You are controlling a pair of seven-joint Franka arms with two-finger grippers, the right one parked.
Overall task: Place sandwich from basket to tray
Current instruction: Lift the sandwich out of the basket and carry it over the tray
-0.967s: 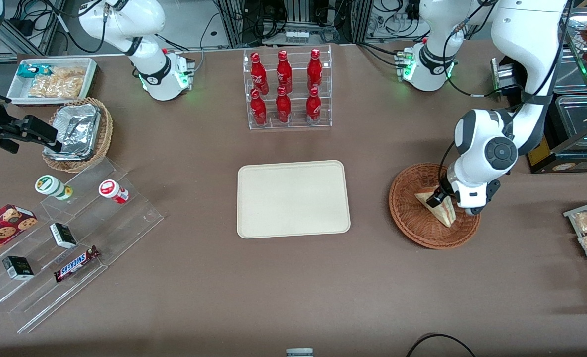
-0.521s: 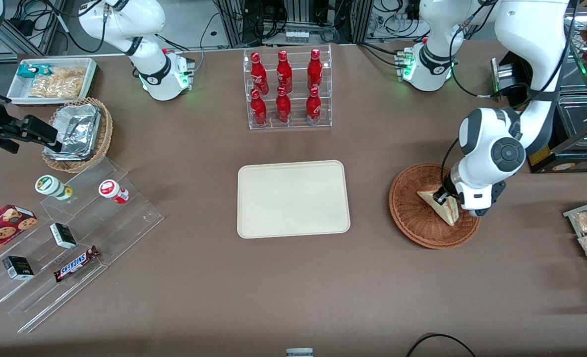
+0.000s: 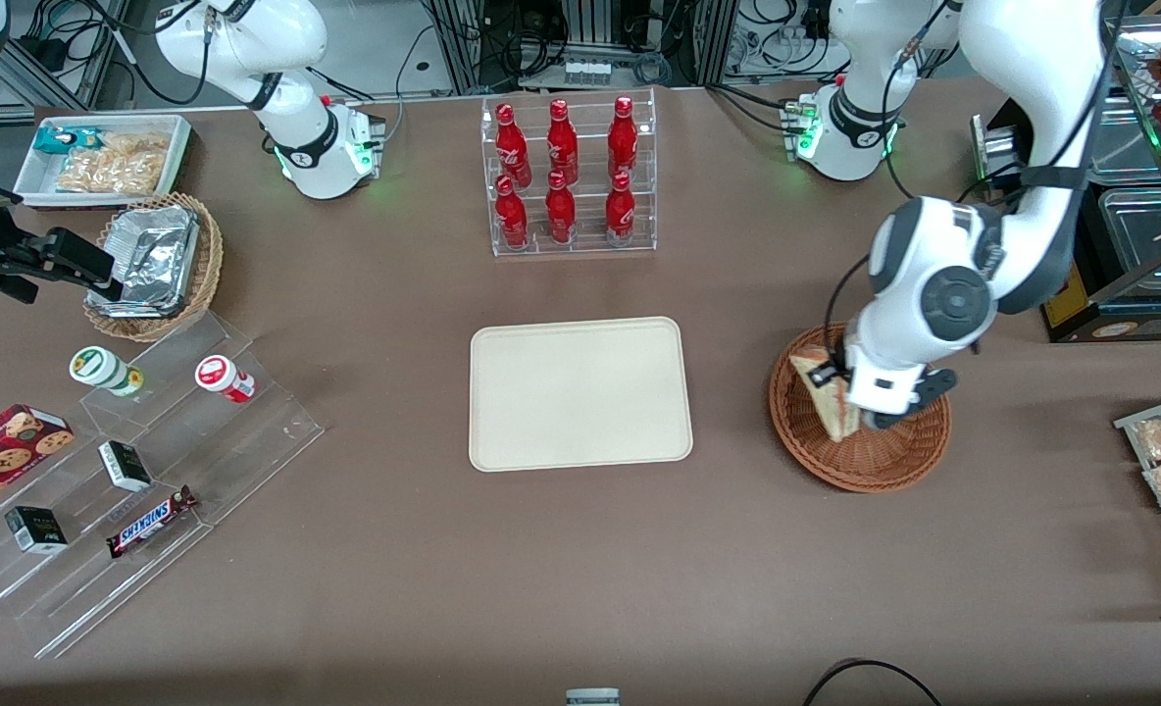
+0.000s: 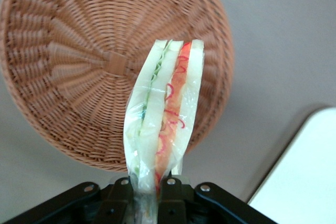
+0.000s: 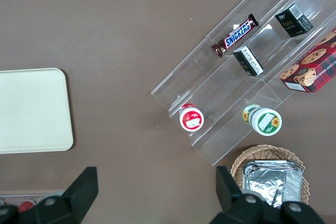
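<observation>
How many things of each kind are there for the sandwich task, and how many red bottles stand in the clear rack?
Sandwich, clamped in the gripper above the basket: 1
Basket: 1
Tray: 1
Red bottles: 6
Total: 9

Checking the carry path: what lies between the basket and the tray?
Only bare brown tabletop, front view. Claw, shut on the sandwich, is above the basket; tray.
</observation>
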